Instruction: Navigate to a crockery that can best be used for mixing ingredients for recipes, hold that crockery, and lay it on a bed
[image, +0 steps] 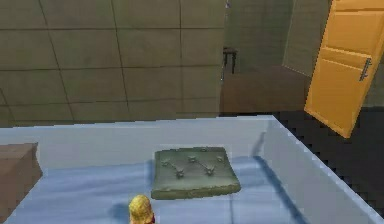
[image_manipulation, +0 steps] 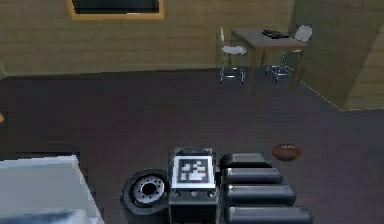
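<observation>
Bed (image: 80, 195) with pale blue cover, seen close ahead — brown American football (image_manipulation: 286, 152) on the dark floor.
Bed bears a grey tufted cushion (image: 195, 172) and, at the near edge, a small yellow object (image: 141, 210). Orange door (image: 350, 65) at the forward view's right. Football lies just right of the arm (image_manipulation: 250, 190), apart from it. Gripper (image_manipulation: 148, 192) sits left of the white marker (image_manipulation: 195, 170) — fingers' state and any load cannot be told. Table with chairs (image_manipulation: 265, 40) stands far back.
</observation>
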